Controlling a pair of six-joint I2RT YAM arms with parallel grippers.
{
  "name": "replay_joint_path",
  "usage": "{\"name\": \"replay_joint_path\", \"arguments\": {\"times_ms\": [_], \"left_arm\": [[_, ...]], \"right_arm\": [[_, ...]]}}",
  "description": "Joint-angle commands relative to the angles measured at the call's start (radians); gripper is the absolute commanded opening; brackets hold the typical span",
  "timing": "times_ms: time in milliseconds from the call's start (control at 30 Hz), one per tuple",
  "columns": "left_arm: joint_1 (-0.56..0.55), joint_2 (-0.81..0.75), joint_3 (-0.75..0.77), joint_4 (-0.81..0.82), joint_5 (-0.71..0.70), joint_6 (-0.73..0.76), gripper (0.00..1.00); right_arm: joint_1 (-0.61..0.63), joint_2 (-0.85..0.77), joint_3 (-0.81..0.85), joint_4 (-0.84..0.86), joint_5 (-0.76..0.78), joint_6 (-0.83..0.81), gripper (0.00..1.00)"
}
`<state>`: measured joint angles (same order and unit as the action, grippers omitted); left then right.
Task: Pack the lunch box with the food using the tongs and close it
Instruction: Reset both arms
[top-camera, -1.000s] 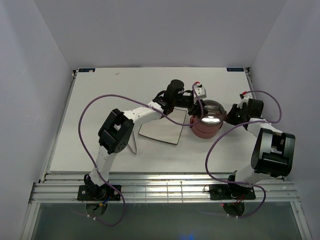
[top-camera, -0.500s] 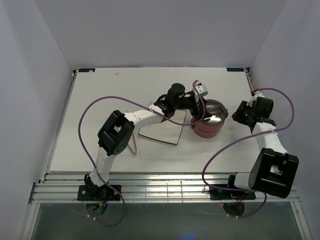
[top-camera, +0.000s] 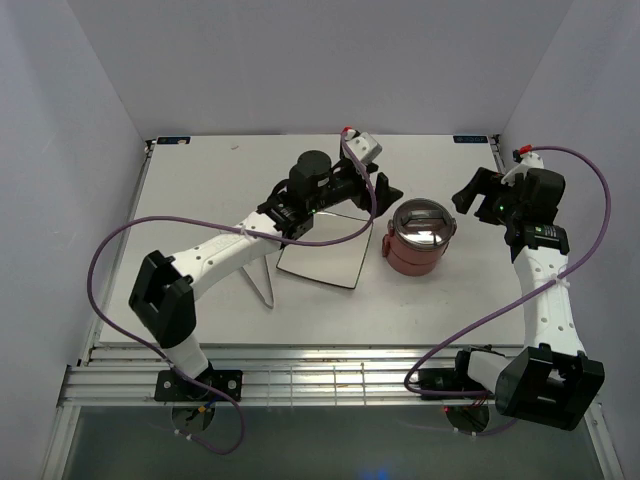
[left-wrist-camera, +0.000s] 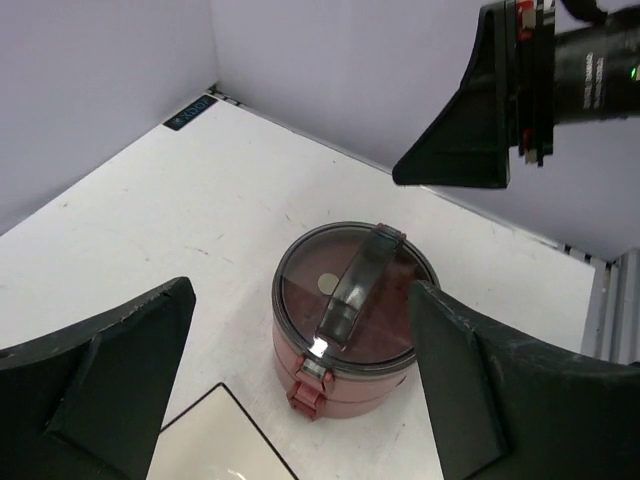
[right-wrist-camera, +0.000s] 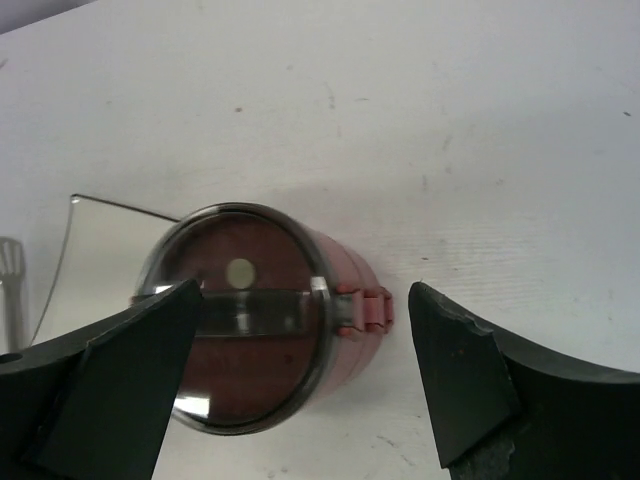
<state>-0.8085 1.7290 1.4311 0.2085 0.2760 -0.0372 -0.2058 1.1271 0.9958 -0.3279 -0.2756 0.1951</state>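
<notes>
Table (top-camera: 200, 190): both hands (top-camera: 383, 190) (top-camera: 472, 192) now off lunch box (top-camera: 412, 250)

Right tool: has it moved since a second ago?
Yes. The right tool has drawn back from the side of the lunch box, which stays put. The tool went toward the far edge of the table and slightly right, and it is open and empty.

The lunch box (left-wrist-camera: 350, 375) was seen to be made of matt dusty-red plastic, capped by a glossy, smoky see-through lid (left-wrist-camera: 305, 285) on which light was reflected. The square plate (top-camera: 322, 262) was finished smooth and dull, while the table (top-camera: 200, 200) was covered in a matt white surface marked by faint scuffs. The fingers (right-wrist-camera: 465, 390) of the right gripper (top-camera: 470, 190) were formed of matt black plastic, roughened along the edges.
</notes>
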Motion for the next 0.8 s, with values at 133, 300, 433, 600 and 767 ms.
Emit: {"name": "replay_joint_path", "arguments": {"times_ms": [133, 300, 433, 600, 767], "left_arm": [[0.002, -0.316, -0.194, -0.225, -0.211, -0.202, 0.98], [0.003, -0.512, -0.417, -0.173, -0.3, -0.283, 0.98], [0.008, -0.595, -0.471, -0.204, -0.333, -0.316, 0.98], [0.009, -0.623, -0.492, -0.202, -0.316, -0.326, 0.98], [0.009, -0.608, -0.479, -0.202, -0.304, -0.331, 0.98]], "right_arm": [[0.202, -0.093, 0.066, -0.019, -0.109, 0.053, 0.9], [0.243, -0.202, 0.003, 0.026, -0.162, 0.078, 0.9], [0.243, -0.282, -0.014, 0.015, -0.158, 0.072, 0.9], [0.243, -0.322, -0.049, 0.0, -0.166, 0.05, 0.9], [0.243, -0.346, -0.066, -0.019, -0.152, 0.033, 0.9]]}}
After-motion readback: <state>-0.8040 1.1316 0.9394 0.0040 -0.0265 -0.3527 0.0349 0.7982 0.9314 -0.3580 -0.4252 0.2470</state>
